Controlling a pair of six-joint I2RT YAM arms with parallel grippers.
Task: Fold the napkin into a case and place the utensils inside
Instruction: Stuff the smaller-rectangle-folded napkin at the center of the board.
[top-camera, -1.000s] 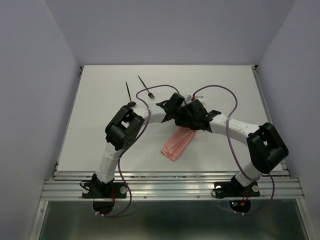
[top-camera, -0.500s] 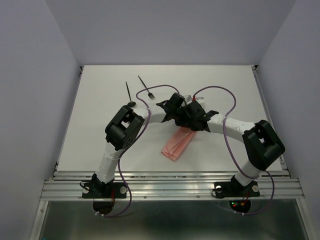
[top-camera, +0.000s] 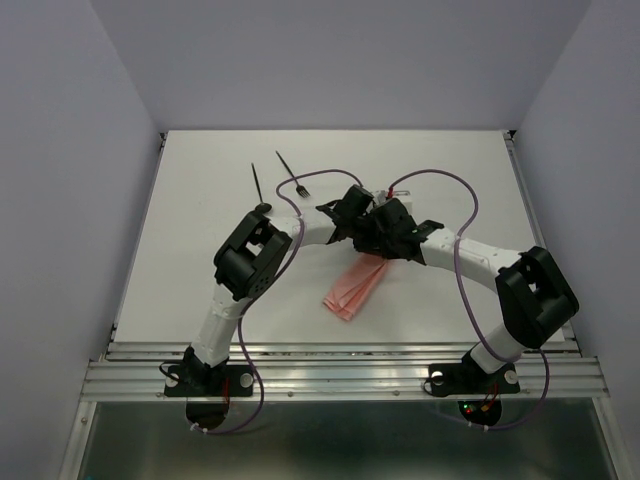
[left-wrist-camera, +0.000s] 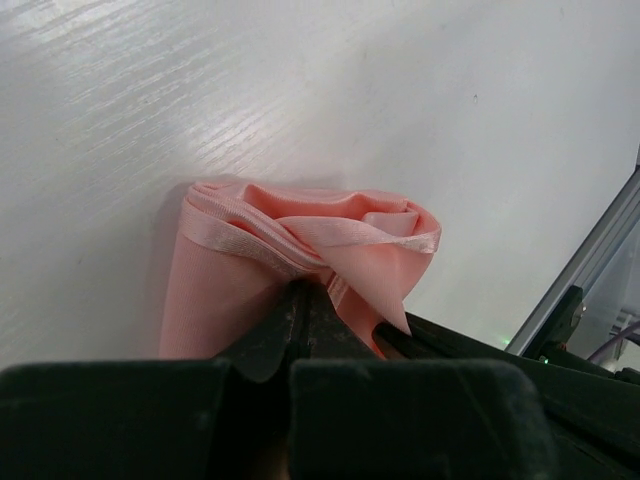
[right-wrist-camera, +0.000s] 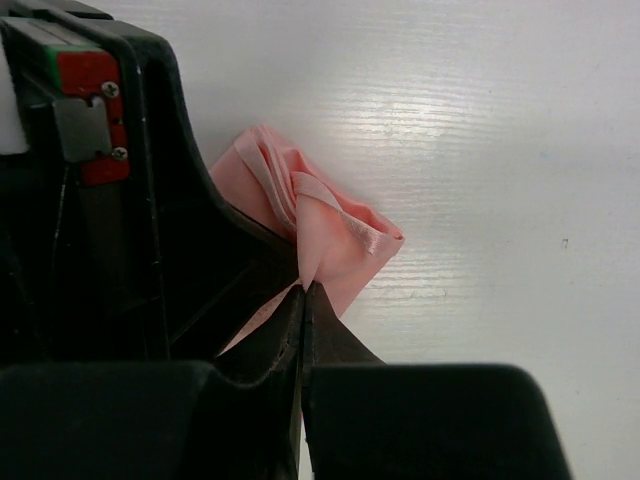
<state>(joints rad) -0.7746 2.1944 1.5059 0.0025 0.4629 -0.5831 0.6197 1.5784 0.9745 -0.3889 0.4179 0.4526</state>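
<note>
**Napkin** (top-camera: 354, 290): a narrow pink strip, already several layers thick, lying slantwise on the desk (top-camera: 200, 270). Its near end rests flat. Its far end is bunched under my two wrists.

**Left wrist view:** the napkin's (left-wrist-camera: 300, 235) hemmed layers roll open like a mouth above my left tool (left-wrist-camera: 303, 292). The jaws are closed on the cloth at the lower edge of that roll.

**Right wrist view:** my right tool (right-wrist-camera: 303, 287) is likewise closed. It pinches a peak of the same end of the napkin (right-wrist-camera: 325, 225), just beside the left tool's body.

**Step in hand, as I judge it:** forming the pouch.
- I should move both tools together and keep the layers taut and aligned along the hem.
- I should lay the end down without dragging the flat near end.
- A pinch that catches only the upper layers would let the fold slide apart.

**Fork** (top-camera: 291, 172) **and spoon** (top-camera: 258, 186): beyond the napkin's far end and to its left, well apart from it, untouched.

**Arms:** both bend inward from the desk's near edge, elbows out. The wrists meet over the napkin's far end, tools pitched down.
</note>
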